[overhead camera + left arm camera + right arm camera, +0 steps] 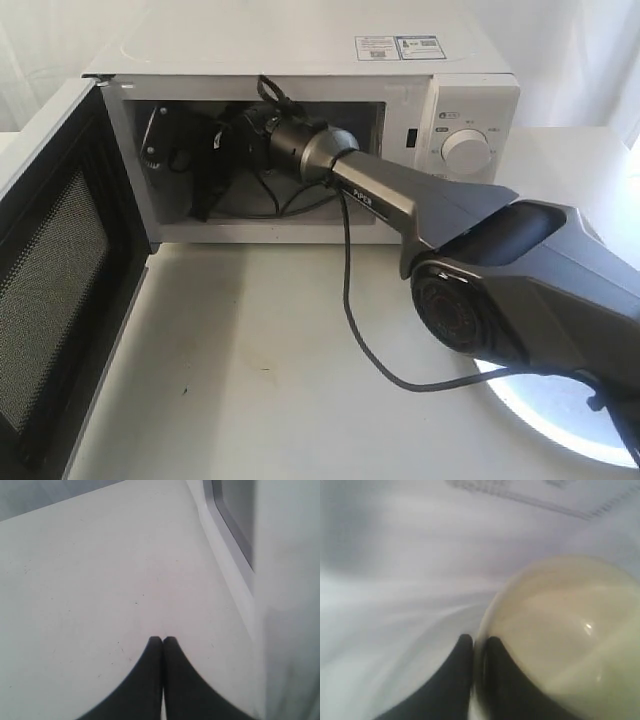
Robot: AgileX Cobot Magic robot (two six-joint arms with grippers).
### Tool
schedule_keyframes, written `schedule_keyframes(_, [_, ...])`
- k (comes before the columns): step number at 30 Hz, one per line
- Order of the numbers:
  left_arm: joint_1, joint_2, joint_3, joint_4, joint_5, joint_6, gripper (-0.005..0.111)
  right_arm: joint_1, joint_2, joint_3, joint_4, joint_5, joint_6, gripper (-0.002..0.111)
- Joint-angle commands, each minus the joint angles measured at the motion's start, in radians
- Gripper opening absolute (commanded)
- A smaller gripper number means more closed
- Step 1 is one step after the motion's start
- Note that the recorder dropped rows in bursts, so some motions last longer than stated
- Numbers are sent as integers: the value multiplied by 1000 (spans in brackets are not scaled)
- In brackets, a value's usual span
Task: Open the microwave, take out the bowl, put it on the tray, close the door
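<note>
A white, matte counter (250, 350) is seen across the lower part of the exterior view, its surface plain and softly shadowed at the left. In the left wrist view the same counter (90, 580) is shown from close by, and a few tiny dark specks are scattered over it. Beyond its edge a grey band (40, 495) is seen, too blurred to be identified. Behind the scene, a white backdrop (50, 50) is hung, marked by faint vertical folds.

bowl (560, 630): cream, glossy | fingers (461, 655): pinching its rim, one inside, one outside
</note>
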State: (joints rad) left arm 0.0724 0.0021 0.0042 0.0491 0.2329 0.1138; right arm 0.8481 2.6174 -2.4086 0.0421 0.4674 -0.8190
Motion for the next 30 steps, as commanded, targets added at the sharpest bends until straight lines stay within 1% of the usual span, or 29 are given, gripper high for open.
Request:
schedule_keyframes(1, [-4,-2,-4,-5,0,-5,0,37,-52,11,-24,177,15,0])
schedule_keyframes(2, [-4,-2,-4,-5,0,-5,0,52,-68,11,-60,235,40,0])
schedule_keyframes(4, [-4,-2,-4,-5,0,-5,0,66,-81,11,-119,287,89,0])
schedule_keyframes(6, [-4,-2,-4,-5,0,-5,0,79,-93,11,-208,342,163,0])
schedule_keyframes(8, [-4,-2,-4,-5,0,-5,0,88,-103,11,-347,388,266,0])
schedule_keyframes(10, [-4,-2,-4,-5,0,-5,0,92,-107,11,-445,446,335,0])
schedule_keyframes(12, [-4,-2,-4,-5,0,-5,0,98,-115,11,-501,529,382,0])
schedule_keyframes(16, [-4,-2,-4,-5,0,-5,0,114,-142,11,-506,687,432,0])
schedule_keyframes(19, [-4,-2,-4,-5,0,-5,0,143,-164,11,-505,754,432,0])
schedule_keyframes(26, [-4,-2,-4,-5,0,-5,0,236,-199,14,-505,754,432,0])
schedule_keyframes(30, [-4,-2,-4,-5,0,-5,0,250,-197,27,-510,754,444,0])
